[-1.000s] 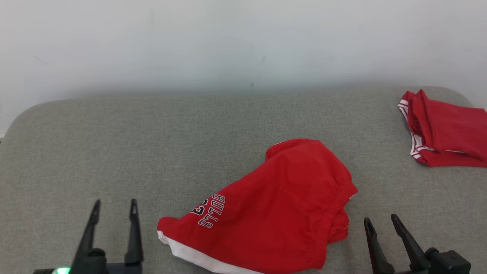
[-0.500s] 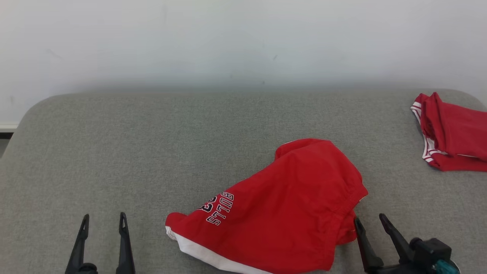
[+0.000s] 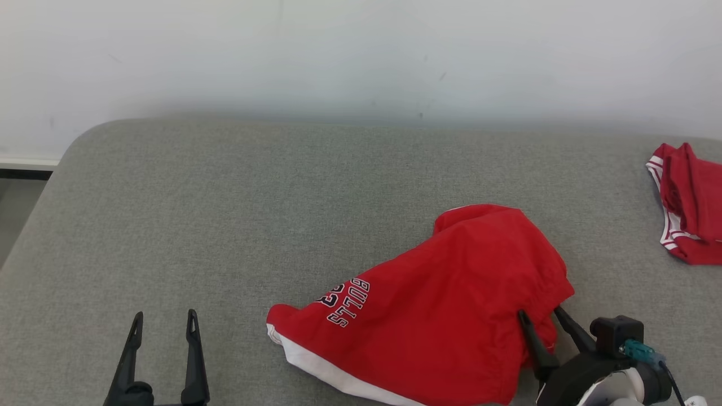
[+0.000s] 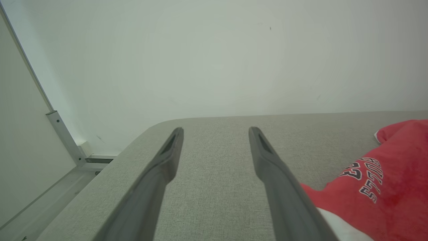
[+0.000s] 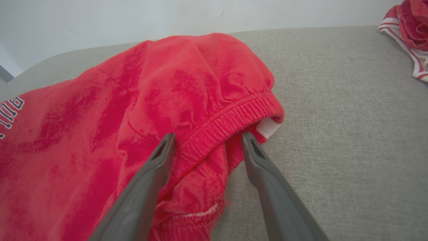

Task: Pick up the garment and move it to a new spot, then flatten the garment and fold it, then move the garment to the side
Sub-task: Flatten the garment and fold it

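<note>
The garment (image 3: 440, 304) is a pair of red shorts with a white hem and "BULLS 23" lettering, lying crumpled on the grey padded surface (image 3: 225, 197). My right gripper (image 3: 538, 311) is open at its right end, one finger on each side of the elastic waistband. In the right wrist view the right gripper (image 5: 208, 135) straddles the gathered waistband of the garment (image 5: 167, 83) without pinching it. My left gripper (image 3: 164, 314) is open over bare grey cloth, left of the shorts' hem. In the left wrist view the left gripper (image 4: 215, 130) has nothing between its fingers, and the garment (image 4: 384, 187) lies to its right.
A second red garment with white stripes (image 3: 691, 208) lies folded at the far right edge, also seen as that striped garment (image 5: 411, 20). A white wall (image 3: 361, 51) stands behind the surface. The surface's rounded left corner drops to the floor (image 3: 17, 197).
The head camera has turned, shifting the whole picture rightward. My right gripper has moved forward and inward until its open fingers straddle the waistband. The left gripper has dropped lower in the view.
</note>
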